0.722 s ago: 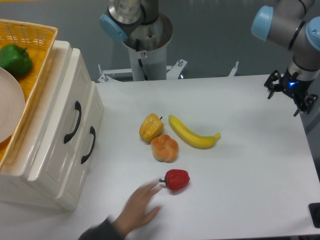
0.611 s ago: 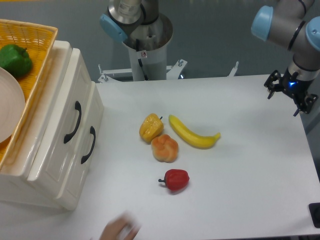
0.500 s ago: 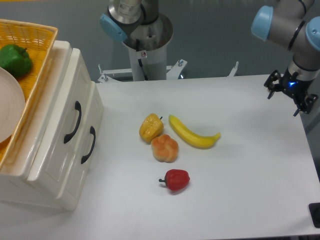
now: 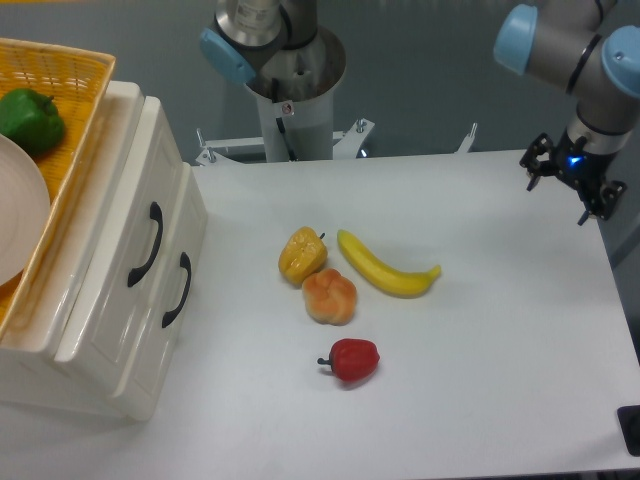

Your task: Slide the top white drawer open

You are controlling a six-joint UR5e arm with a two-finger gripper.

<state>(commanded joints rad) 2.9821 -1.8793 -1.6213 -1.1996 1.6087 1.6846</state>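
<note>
Top white drawer [image 4: 128, 235] glossy; basket [image 4: 62, 150] woven; table [image 4: 500, 330] matt.

White table [image 4: 520, 330]; grey-blue wall [image 4: 430, 70] behind; even, soft light.

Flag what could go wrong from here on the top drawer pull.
The gripper is at the far right; a low path to the top white drawer could hit the banana or yellow pepper. Its handle sits close to the lower handle, so a wrong grab is possible.
</note>
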